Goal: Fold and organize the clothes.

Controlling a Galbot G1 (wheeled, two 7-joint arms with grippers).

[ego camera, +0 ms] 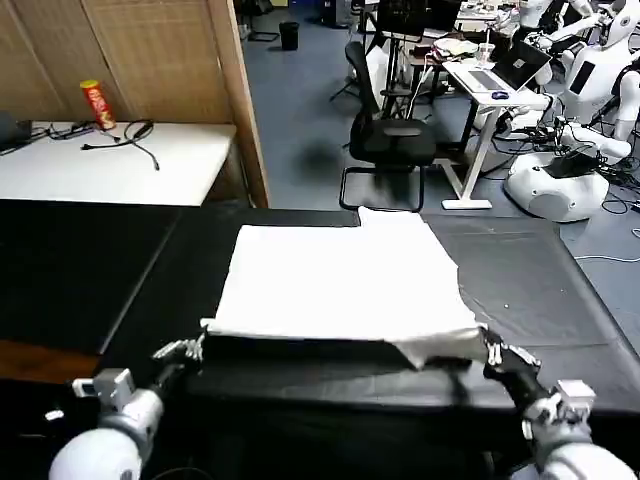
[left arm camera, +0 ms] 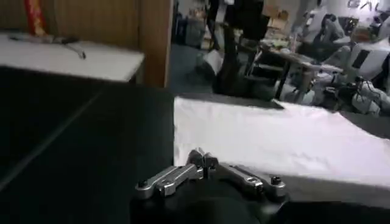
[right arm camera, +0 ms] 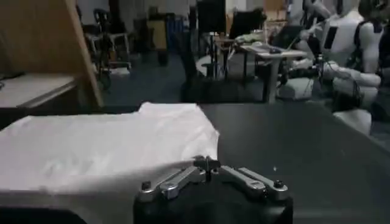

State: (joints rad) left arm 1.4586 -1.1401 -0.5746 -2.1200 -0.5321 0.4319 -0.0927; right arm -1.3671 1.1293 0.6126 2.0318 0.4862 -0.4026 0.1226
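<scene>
White T-shirt (ego camera: 340,280) lies on the black bench (ego camera: 540,290) with its near edge lifted, plain side up, no print visible; a narrow tab of cloth juts from its far edge. Left gripper (ego camera: 190,348) sits at the shirt's near-left corner, right gripper (ego camera: 497,352) at the near-right corner, both low over the bench. In each wrist view the fingertips meet at a point against the shirt's near hem, so the fingers read as closed; whether cloth is actually caught between them I cannot tell. Near-right corner is puckered and slightly raised.

Risks, judged from this:
- one corner not truly held, so a lift would drag the shirt askew
- fingers catching one cloth layer alone, so the fold bunches
- uneven travel of the two arms, twisting the near hem and spoiling the fold line
</scene>
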